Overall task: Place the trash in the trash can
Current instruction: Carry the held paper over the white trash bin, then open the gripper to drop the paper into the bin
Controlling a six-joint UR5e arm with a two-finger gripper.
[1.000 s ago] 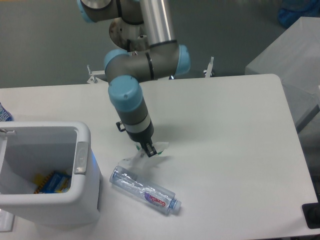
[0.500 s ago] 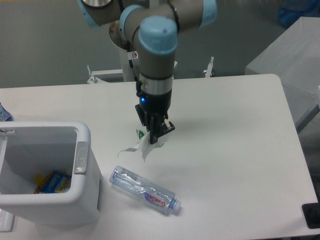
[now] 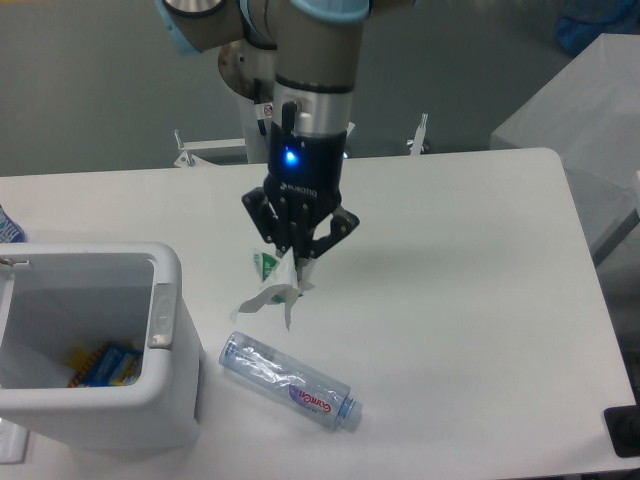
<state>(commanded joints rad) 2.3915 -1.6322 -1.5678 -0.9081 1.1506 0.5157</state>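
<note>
Lots of bare surface [image 3: 470, 280] right of the bottle [image 3: 290, 381], far from the edge. Hand [image 3: 297, 258] pinched tight on the wrapper [image 3: 270, 286], up in the air beside the trash can [image 3: 165, 300].

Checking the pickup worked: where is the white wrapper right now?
The wrapper hangs from the end effector near the table's middle, above the bottle and right of the trash can.

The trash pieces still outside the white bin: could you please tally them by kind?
Crumpled white wrapper with green marks, held in the end effector: 1
Crushed clear plastic bottle with pink-purple label, on the table: 1
Total: 2
</note>
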